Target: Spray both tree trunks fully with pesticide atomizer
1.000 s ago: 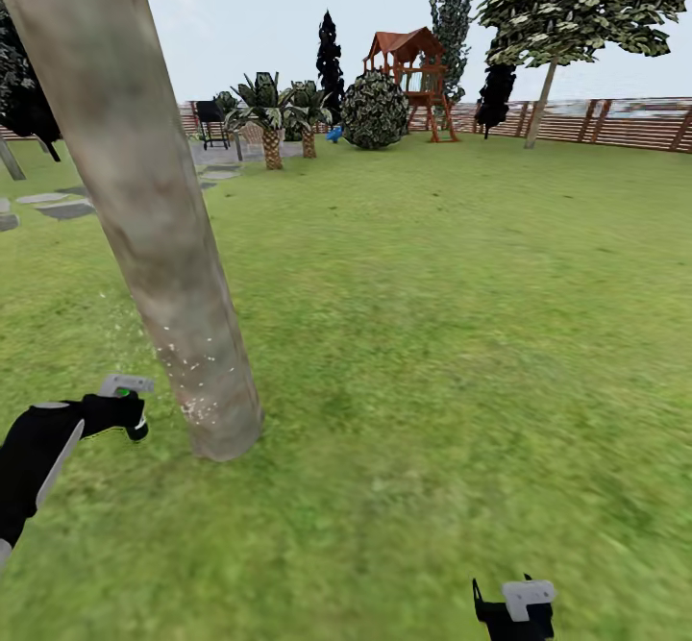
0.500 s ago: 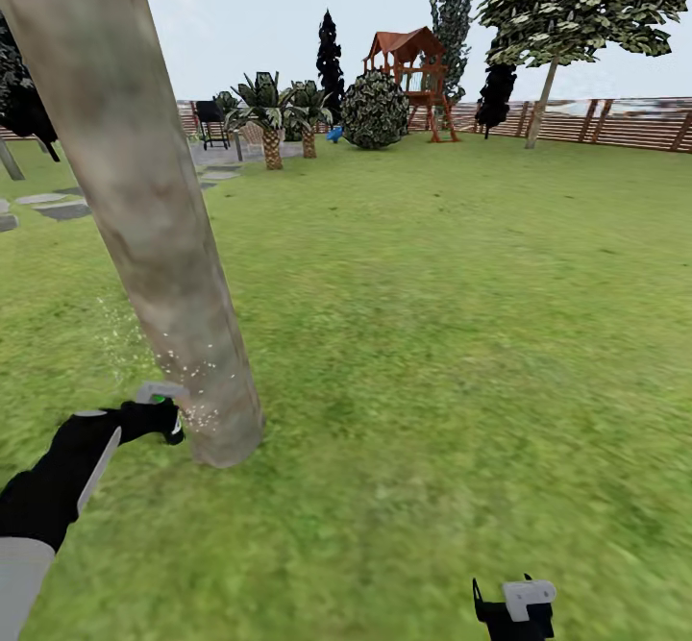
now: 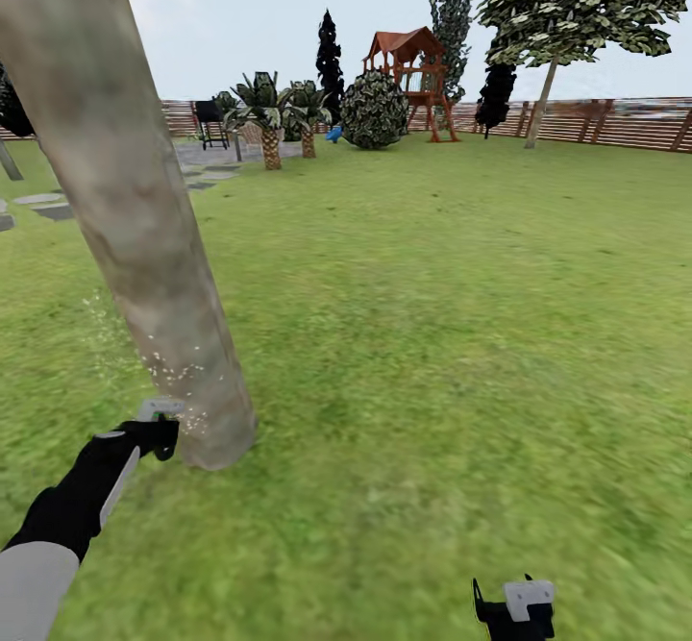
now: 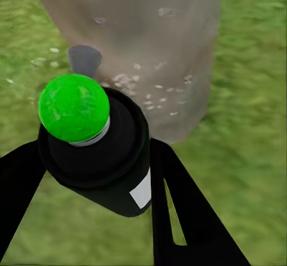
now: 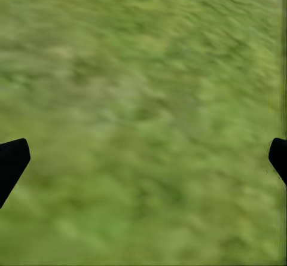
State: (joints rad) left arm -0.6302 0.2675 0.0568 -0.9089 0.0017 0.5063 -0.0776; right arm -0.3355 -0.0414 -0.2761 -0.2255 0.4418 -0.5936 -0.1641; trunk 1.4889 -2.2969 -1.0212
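A thick grey-brown tree trunk (image 3: 144, 237) leans up the left of the head view, with white pesticide specks (image 3: 178, 372) low on its bark. My left gripper (image 3: 161, 422) is close beside the trunk's base, shut on the pesticide atomizer (image 4: 98, 152), a black bottle with a green cap (image 4: 74, 107). In the left wrist view the bottle points at the trunk (image 4: 143, 33) and its specks (image 4: 140, 86). The second tree (image 3: 541, 98) stands far off by the fence. My right gripper (image 3: 514, 607) hangs open over the grass (image 5: 143, 98), nothing between its fingertips (image 5: 12, 161).
Lawn (image 3: 432, 333) stretches ahead and to the right. At the back stand a wooden fence (image 3: 615, 122), a round bush (image 3: 375, 110), striped plants (image 3: 271, 117), a play tower (image 3: 408, 69) and a grill (image 3: 210, 117). Grey stepping stones (image 3: 43, 201) lie at far left.
My left arm has moved right and down, bringing the atomizer closer to the trunk's base. About as many white specks show on the lower bark as before. The right arm has not moved.
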